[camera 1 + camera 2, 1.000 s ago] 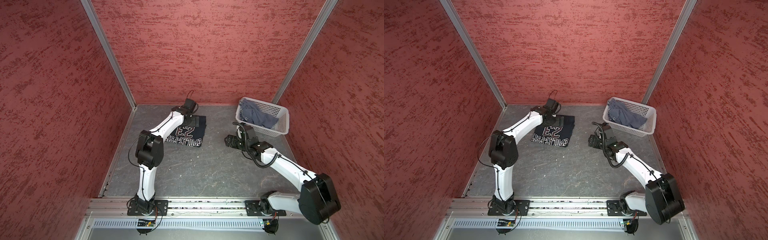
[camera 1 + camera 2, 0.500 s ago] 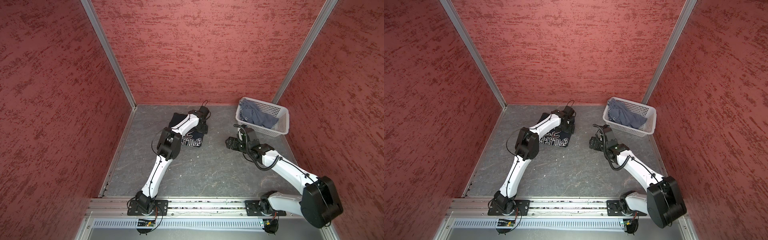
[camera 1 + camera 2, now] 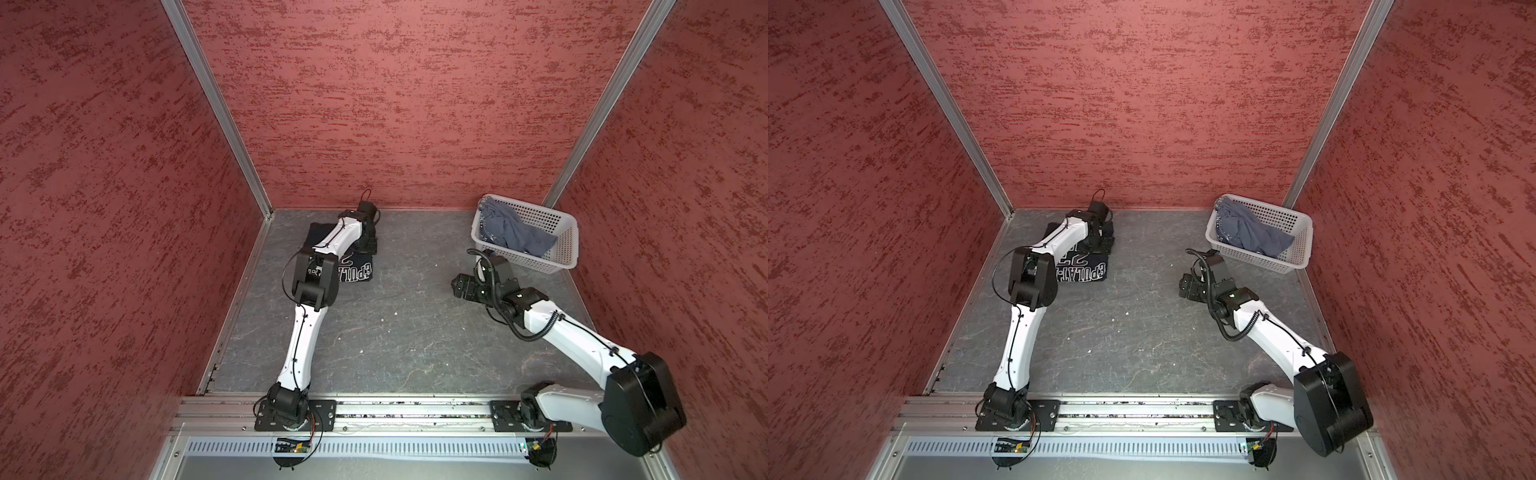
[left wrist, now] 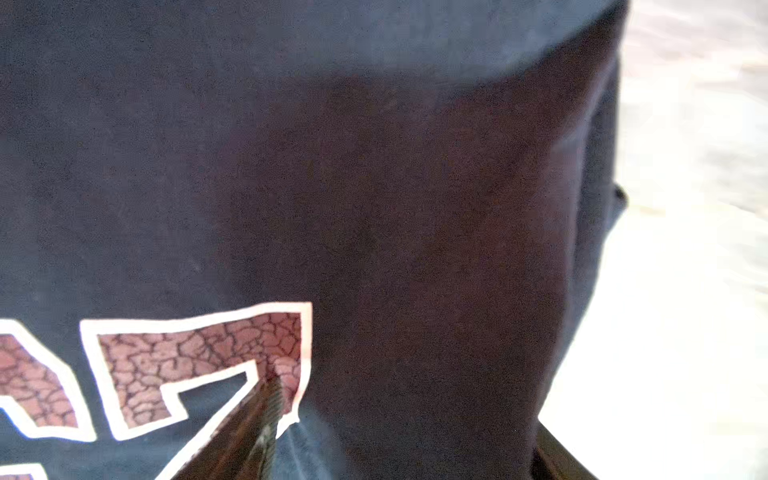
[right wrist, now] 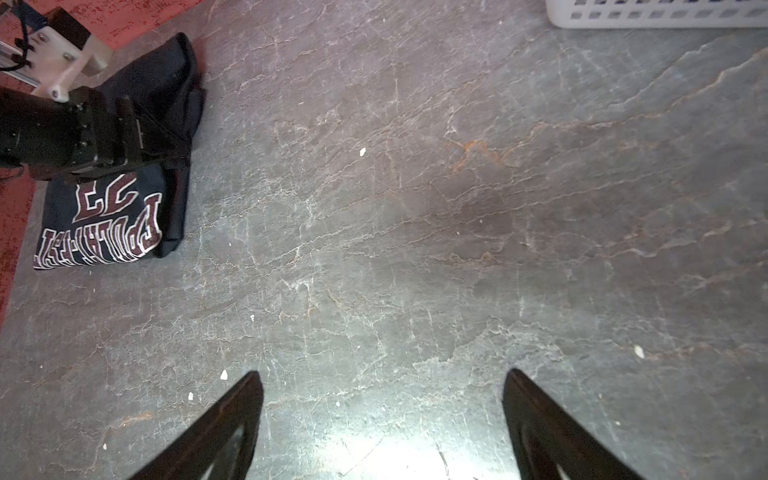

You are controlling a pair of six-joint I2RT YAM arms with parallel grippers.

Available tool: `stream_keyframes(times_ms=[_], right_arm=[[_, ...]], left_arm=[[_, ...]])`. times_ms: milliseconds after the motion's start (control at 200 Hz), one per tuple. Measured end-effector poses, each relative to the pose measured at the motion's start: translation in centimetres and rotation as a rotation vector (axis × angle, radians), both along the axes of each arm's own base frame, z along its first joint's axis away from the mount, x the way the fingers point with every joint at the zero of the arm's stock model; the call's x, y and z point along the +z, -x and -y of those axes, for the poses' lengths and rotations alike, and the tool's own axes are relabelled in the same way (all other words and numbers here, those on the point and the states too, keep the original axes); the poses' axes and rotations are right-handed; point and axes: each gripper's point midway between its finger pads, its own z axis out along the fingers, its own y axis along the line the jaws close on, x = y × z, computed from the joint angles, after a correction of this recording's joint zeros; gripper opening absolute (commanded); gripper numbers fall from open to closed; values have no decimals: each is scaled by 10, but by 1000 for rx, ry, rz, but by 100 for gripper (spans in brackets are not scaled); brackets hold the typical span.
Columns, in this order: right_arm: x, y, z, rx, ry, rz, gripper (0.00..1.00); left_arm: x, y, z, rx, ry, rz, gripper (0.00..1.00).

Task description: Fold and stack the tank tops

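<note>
While the right tool [image 5: 382,374] hangs released above the bare grey desk [image 5: 415,228], its two dark fingers [image 5: 232,424] spread wide with nothing between them, the left tool [image 3: 370,245] is down on the navy tank top [image 3: 357,272] near the back wall of the red-walled cell. The navy top lies folded on the desk toward the back left, its white-edged lettering and big reddish number facing up, partly covered by the left arm in both top views. In the left wrist view one finger [image 4: 262,415] lies against the corner of a printed numeral. A second finger shows at the frame's edge, with a dark swell of navy cloth between the two. Whether the left tool is pinching that cloth or merely resting on it cannot be told. The slate blue-grey tank top [image 3: 515,235] lies crumpled inside the white perforated basket [image 3: 565,253] at the back right, bunched toward one end. The right tool sits just in front of the basket, well apart from the navy top.
</note>
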Motion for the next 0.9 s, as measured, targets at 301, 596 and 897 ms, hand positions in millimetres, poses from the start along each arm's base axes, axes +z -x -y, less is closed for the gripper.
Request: stream_keyframes(times_ms=[301, 596, 897], right_arm=[[-1, 3, 5, -11, 19, -8, 91], [5, 8, 10, -24, 32, -2, 91], [24, 4, 13, -41, 32, 37, 91]], left_arm=[[1, -14, -70, 19, -25, 3, 79], [2, -16, -120, 84, -39, 1, 80], [5, -8, -159, 160, -44, -5, 86]])
